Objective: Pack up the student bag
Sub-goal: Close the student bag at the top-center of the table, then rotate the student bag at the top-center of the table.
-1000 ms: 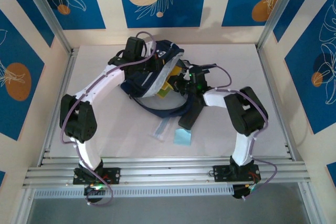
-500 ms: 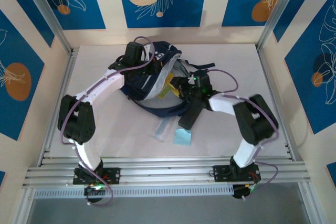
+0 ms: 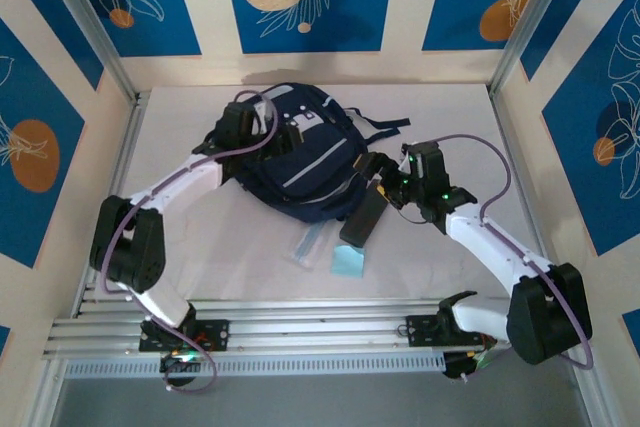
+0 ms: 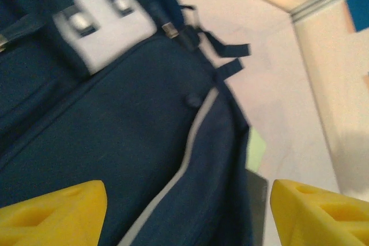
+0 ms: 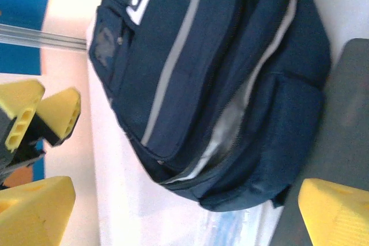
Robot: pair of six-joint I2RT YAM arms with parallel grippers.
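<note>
The student bag (image 3: 305, 152) lies flat on the white table, navy with grey-white stripes and a light grey patch (image 4: 104, 27). My left gripper (image 3: 272, 135) hovers over the bag's left upper part, open, with navy fabric (image 4: 115, 131) below the gap and nothing gripped (image 4: 187, 217). My right gripper (image 3: 387, 173) stands just right of the bag, open and holding nothing (image 5: 184, 217). In the right wrist view the bag (image 5: 213, 67) has its zip gaping slightly, with pale lining (image 5: 230, 120) inside. The left gripper's yellow fingers (image 5: 43, 113) show beyond it.
A flat black case (image 3: 362, 215) lies against the bag's near right corner, dark grey in the right wrist view (image 5: 346, 136). A clear blue-tinted sleeve (image 3: 306, 244) and a light blue square (image 3: 347, 262) lie nearer the front. Black straps (image 3: 380, 127) trail right. Walls ring the table.
Both grippers have opened and let go of the bag, which has dropped flat with its opening nearly closed. The right arm has drawn back to the right; the left has shifted left.
</note>
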